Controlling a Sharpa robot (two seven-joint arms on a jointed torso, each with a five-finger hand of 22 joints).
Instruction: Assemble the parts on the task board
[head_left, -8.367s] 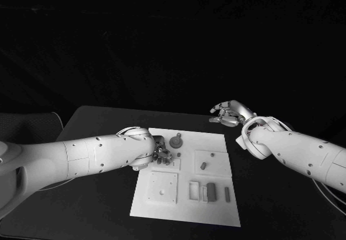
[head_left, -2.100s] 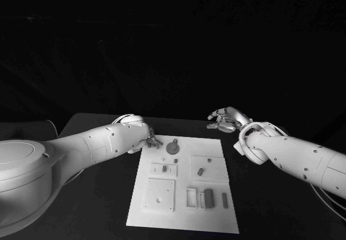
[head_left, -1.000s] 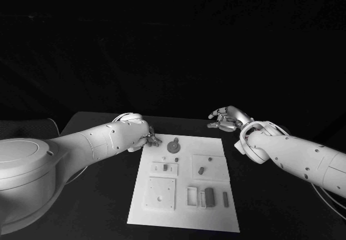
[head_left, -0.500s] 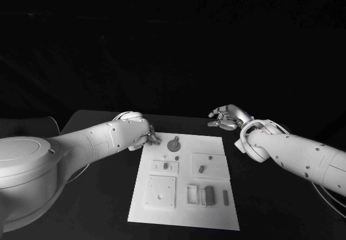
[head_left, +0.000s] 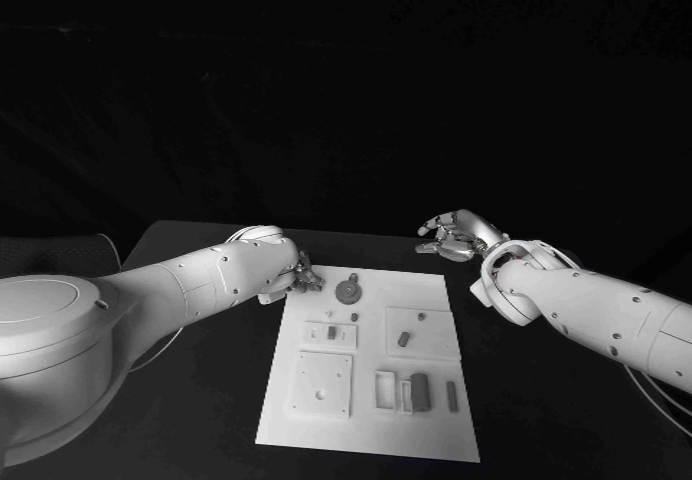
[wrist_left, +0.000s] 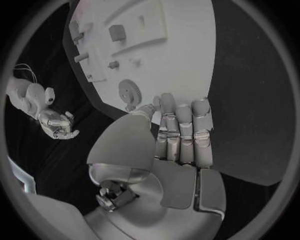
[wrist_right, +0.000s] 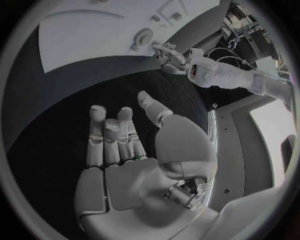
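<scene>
The white task board lies in the middle of the black table. A round grey part sits near its far edge. Small grey parts stand in two raised squares, and a dark bar lies beside a slotted block. My left hand hovers at the board's far left corner, just left of the round part. Its fingers are curled nearly shut and most likely hold a small part. My right hand hangs past the far right corner, off the board, with its palm bare and its fingers loosely spread.
A pale square plate with small holes occupies the board's near left. A thin grey strip lies near the right edge. Black tabletop surrounds the board on all sides.
Since the oldest frame my left hand has drawn back from the small parts to the board's far left corner. Over the last second both hands stay nearly still.
</scene>
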